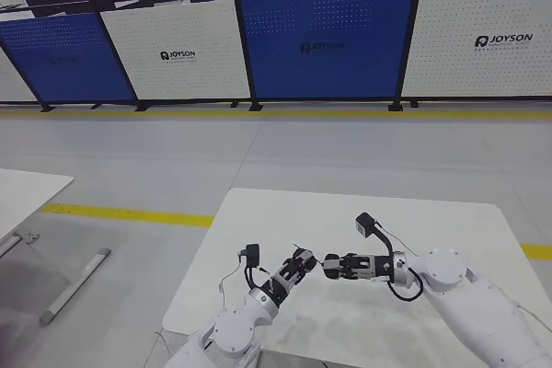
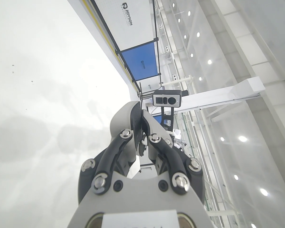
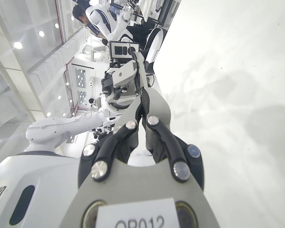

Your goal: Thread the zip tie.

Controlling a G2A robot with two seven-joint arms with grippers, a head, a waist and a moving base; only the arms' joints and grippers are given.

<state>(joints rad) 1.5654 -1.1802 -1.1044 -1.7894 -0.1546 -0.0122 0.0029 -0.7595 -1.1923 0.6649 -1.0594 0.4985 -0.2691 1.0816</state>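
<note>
Closest to you, the left arm [image 1: 258, 304] and the right arm [image 1: 446, 276] angle inward over the near half of the white table [image 1: 368, 212], and their tips meet almost nose to nose.

The left jaws are pressed fully together. Their black pads [image 2: 135, 118] pinch the zip tie [image 2: 140, 92], a thin black strip whose end pokes out a little past the tips. The right jaws are drawn in just as tightly, with one ribbed pad [image 3: 146, 100] against the other, and they grip the same strip. From the right wrist view you see the zip tie [image 3: 137, 72] run from those tips straight along the left arm's white finger. The tie is therefore held between the two arms over the table, pinched at both ends. You cannot tell whether its tail has entered the head, because the strip is too thin and the fingers hide it there.

Just beyond the left tips, the right arm's wrist camera [image 2: 166, 98] faces you.

Farther out, past the table's far edge, lies grey floor [image 1: 258, 147] crossed by a yellow line [image 1: 129, 214]. A second white table [image 1: 18, 193] stands off to the left. At the back is a row of blue and white perforated panels [image 1: 327, 46].
</note>
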